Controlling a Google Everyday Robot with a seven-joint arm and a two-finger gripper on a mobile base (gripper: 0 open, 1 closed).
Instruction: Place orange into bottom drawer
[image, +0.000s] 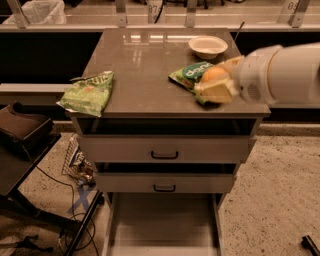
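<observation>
My gripper (216, 85) reaches in from the right on a thick white arm and is shut on the orange (214, 75), a small round fruit held between pale fingers. It hangs above the right front part of the cabinet top, over a green snack bag (189, 75). The bottom drawer (162, 222) is pulled open at the foot of the cabinet; its pale flat floor and side walls show, with nothing in it.
A white bowl (208, 46) sits at the back right of the grey top (145, 65). A second green chip bag (89, 93) lies at the left front edge. Two shut drawer fronts with black handles (164, 155) are above. A dark stand and cables (30, 165) are left.
</observation>
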